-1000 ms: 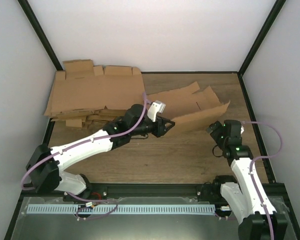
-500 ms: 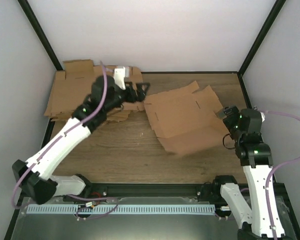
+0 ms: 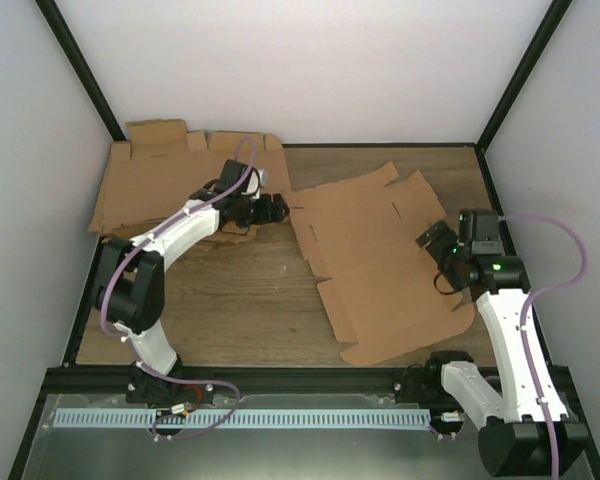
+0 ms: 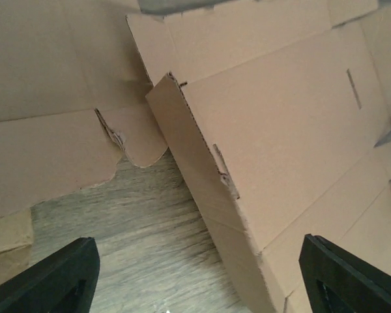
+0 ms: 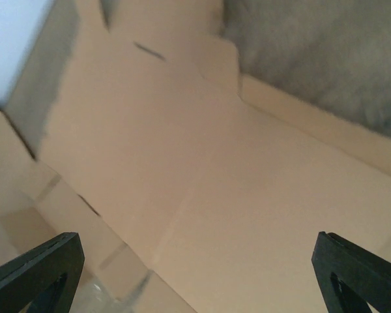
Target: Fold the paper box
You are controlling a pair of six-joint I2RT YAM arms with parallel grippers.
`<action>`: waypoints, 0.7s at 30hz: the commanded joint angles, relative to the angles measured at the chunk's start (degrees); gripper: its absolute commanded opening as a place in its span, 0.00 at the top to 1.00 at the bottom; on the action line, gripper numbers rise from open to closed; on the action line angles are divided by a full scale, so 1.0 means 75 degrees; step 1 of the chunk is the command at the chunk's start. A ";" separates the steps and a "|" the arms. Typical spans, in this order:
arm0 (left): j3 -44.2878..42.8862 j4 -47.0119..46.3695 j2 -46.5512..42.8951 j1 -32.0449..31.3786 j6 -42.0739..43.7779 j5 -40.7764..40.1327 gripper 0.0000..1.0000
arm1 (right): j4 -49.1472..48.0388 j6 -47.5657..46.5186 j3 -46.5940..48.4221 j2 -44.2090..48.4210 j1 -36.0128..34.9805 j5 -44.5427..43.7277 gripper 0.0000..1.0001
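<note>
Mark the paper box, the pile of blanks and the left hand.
paper box (image 3: 380, 262): top view, middle of its flat main panel.
pile of blanks (image 3: 165, 190): top view, centre of the top sheet.
left hand (image 3: 277, 209): top view, between its fingertips.

Overhead camera looking down on the table (image 3: 260, 300), wrist cameras close above the paper box (image 3: 380, 250), shared by all views.

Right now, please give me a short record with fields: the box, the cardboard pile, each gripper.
paper box: unfolded, mostly flat on the table, centre-right
pile of blanks: back-left corner
left gripper: open, empty, between pile and box's left edge
right gripper: open, empty, above box's right side
</note>
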State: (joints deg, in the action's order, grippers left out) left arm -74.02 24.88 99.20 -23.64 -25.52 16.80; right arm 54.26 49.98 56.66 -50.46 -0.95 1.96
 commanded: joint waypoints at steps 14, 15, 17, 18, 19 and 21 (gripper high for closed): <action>-0.0939 -0.0908 0.2039 -0.0014 -0.0431 0.1079 0.29 | -0.1005 0.0176 -0.2288 0.0638 -0.0062 0.0993 0.00; -0.1022 -0.0846 0.2125 -0.0048 -0.0417 0.1016 0.33 | -0.1043 0.0172 -0.2321 0.0608 -0.0067 0.0993 0.00; -0.1161 -0.0678 0.2230 -0.0145 -0.0385 0.0773 0.47 | -0.1124 0.0160 -0.2357 0.0545 -0.0067 0.1004 0.00; -0.1214 -0.0591 0.2226 -0.0199 -0.0380 0.0567 0.55 | -0.1134 0.0162 -0.2356 0.0514 -0.0061 0.0986 0.00; -0.1221 -0.0518 0.2195 -0.0270 -0.0382 0.0328 0.63 | -0.1140 0.0165 -0.2353 0.0490 -0.0055 0.0970 0.00; -0.1207 -0.0380 0.1987 -0.0483 -0.0371 -0.0335 0.81 | -0.1169 0.0117 -0.2372 0.0442 -0.0061 0.0925 0.00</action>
State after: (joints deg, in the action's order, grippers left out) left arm -81.52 20.01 115.50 -24.64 -28.58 21.19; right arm 46.85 51.07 38.81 -46.76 -0.95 8.99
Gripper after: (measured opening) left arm 0.327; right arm 0.996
